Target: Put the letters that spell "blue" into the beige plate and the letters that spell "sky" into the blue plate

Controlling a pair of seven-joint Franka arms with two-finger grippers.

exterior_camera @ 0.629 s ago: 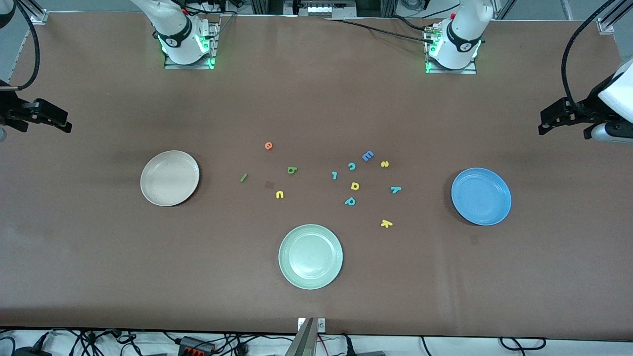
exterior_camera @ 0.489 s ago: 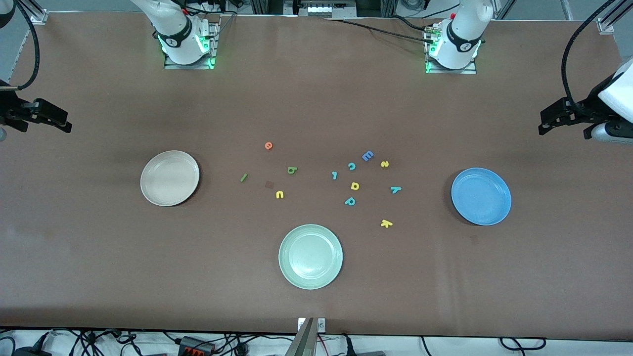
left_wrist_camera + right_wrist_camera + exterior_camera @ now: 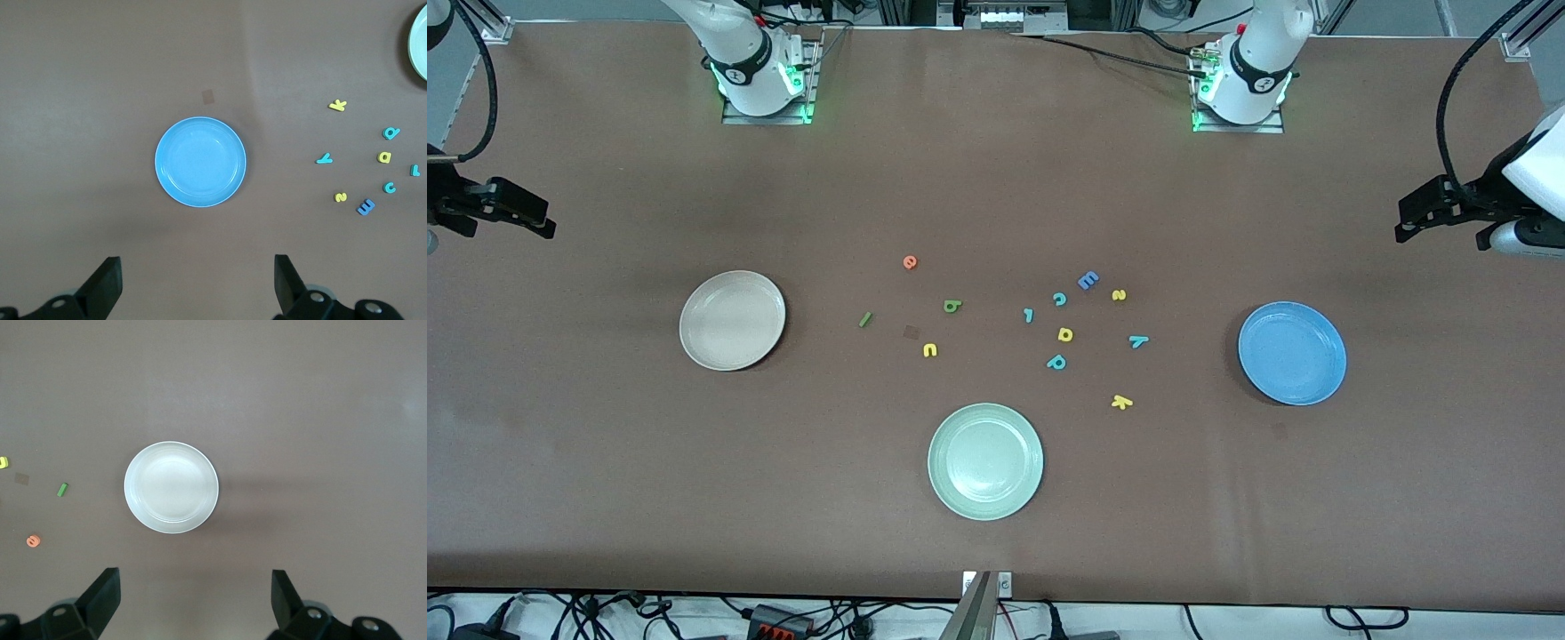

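The beige plate and the blue plate lie bare toward the table's two ends. Between them lie the orange e, green l, green b and yellow u, and toward the blue plate the yellow s, teal y and yellow k. My left gripper hangs open, high over the table beside the blue plate. My right gripper hangs open, high beside the beige plate. Neither holds anything.
A pale green plate lies nearer the front camera than the letters. Among the letters lie a blue E, a teal c, a teal p, a small teal piece and a yellow round-bowled letter.
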